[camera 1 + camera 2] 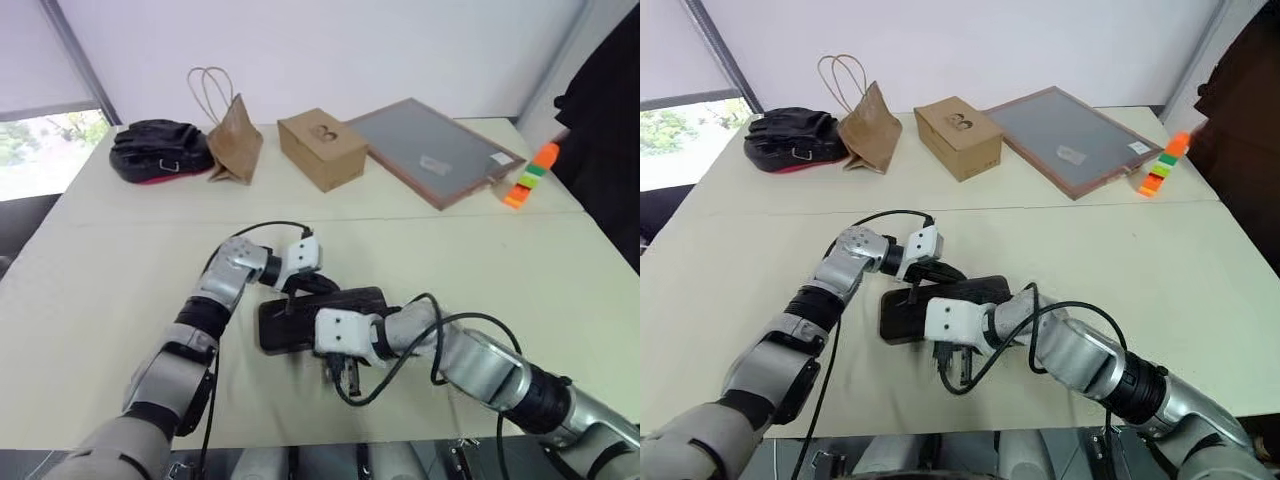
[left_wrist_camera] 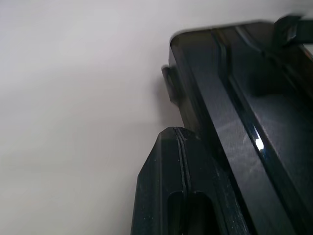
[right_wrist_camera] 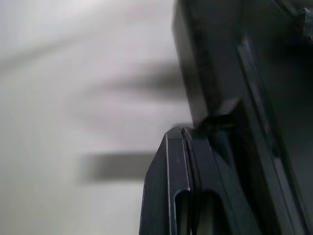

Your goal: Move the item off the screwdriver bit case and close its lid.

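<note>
The screwdriver bit case (image 1: 362, 301) lies flat on the cream table, near its front edge. Its dark glossy lid (image 2: 274, 127) looks lowered onto the tray. My left gripper (image 1: 318, 286) is shut, and its fingertips (image 2: 171, 147) are at the case's far edge. At the case's near edge my right gripper (image 1: 338, 372) is also shut, with its fingers (image 3: 171, 156) alongside the rim. Neither gripper holds anything. Nothing rests on the part of the case that shows; I cannot tell which thing is the item.
Along the far side of the table stand a black bag (image 1: 158, 150), a brown paper bag (image 1: 236, 140), a cardboard box (image 1: 322, 150), a wood-framed grey board (image 1: 436, 150) and a stack of coloured blocks (image 1: 530, 176).
</note>
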Action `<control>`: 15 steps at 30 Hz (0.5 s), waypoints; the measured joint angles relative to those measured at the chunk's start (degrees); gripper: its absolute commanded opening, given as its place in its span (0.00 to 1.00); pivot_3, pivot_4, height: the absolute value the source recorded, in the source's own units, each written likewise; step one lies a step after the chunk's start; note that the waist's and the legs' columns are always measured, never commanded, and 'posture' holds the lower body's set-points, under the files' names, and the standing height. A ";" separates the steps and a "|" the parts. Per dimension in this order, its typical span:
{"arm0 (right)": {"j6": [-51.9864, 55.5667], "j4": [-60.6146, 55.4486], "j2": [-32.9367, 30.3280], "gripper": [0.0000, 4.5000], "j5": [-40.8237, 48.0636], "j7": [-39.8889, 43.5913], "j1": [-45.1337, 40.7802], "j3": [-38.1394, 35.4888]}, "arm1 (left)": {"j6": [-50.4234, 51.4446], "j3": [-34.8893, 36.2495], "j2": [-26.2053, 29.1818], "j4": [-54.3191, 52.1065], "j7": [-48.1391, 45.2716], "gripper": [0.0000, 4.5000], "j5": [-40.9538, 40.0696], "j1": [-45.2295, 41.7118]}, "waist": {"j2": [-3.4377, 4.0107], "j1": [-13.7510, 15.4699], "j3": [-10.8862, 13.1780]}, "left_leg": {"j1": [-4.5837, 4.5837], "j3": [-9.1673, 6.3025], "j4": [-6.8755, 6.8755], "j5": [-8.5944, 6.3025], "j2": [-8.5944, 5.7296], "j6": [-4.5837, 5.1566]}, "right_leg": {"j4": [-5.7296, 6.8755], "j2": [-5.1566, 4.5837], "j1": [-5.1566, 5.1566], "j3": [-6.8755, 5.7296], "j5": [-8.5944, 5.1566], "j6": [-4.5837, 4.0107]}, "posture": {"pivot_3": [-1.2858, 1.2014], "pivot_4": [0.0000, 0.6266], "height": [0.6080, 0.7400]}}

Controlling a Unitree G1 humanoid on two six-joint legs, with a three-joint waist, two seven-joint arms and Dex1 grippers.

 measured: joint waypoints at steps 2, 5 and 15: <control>4.17 -2.94 -1.21 0.01 3.92 0.96 0.60 -6.02 | -1.10 0.02 -1.07 1.65 0.12 0.00 -0.20 -0.93 | 0.00 0.47 0.00 | 0.01 0.03 0.01 -0.08 -0.06 0.13 | -0.13 -0.09 0.07 -0.02 0.00 0.00 | 0.52 0.24 1.00; 7.64 -5.50 -2.70 0.01 6.75 0.26 0.71 -13.98 | -2.22 0.02 -2.12 3.64 -0.29 0.00 -0.62 -1.99 | 0.00 1.21 -0.01 | 0.01 0.06 0.00 -0.14 -0.09 0.23 | -0.19 -0.13 0.08 -0.03 -0.04 0.06 | 0.52 0.24 1.00; 8.64 -6.94 -3.39 0.01 8.81 -3.15 2.59 -12.56 | -2.78 0.00 -2.15 3.90 -1.64 0.00 -1.17 -2.11 | 0.00 1.12 0.00 | -0.06 0.09 -0.03 -0.17 -0.08 0.28 | -0.19 -0.13 0.00 -0.04 -0.13 0.18 | 0.52 0.24 1.00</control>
